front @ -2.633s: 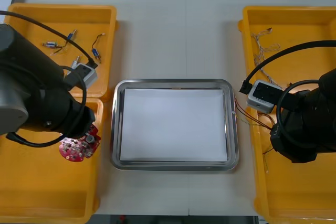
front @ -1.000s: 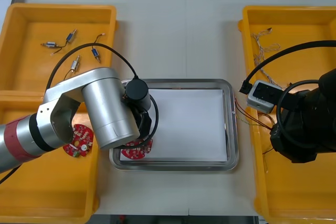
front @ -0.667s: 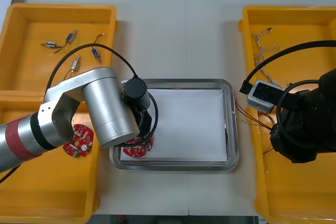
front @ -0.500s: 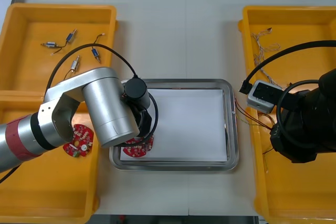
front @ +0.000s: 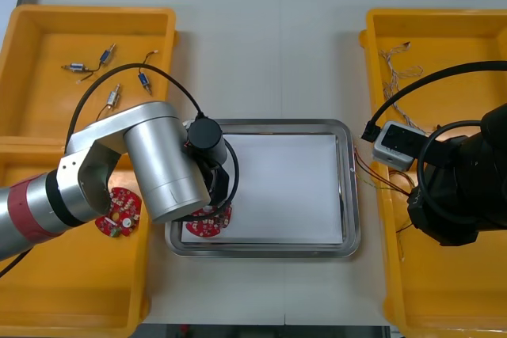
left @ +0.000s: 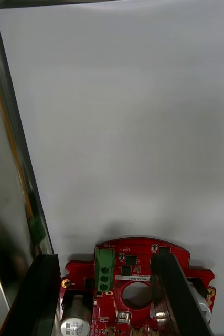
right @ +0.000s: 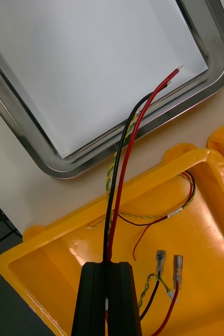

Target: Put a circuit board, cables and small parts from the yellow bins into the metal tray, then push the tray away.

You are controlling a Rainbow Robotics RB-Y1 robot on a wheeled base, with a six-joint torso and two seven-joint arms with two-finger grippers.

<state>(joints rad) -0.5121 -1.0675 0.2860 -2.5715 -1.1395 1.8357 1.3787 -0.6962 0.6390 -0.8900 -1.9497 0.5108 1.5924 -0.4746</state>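
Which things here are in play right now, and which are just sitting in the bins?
In play: round red circuit board in the white-lined metal tray under the left gripper; red and black cable pinched in the right gripper.
Lying about: second round red board, small metal parts and pale twisted cables, in the yellow bins.

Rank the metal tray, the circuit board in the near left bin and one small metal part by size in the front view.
1. metal tray, largest
2. circuit board
3. small metal part, smallest
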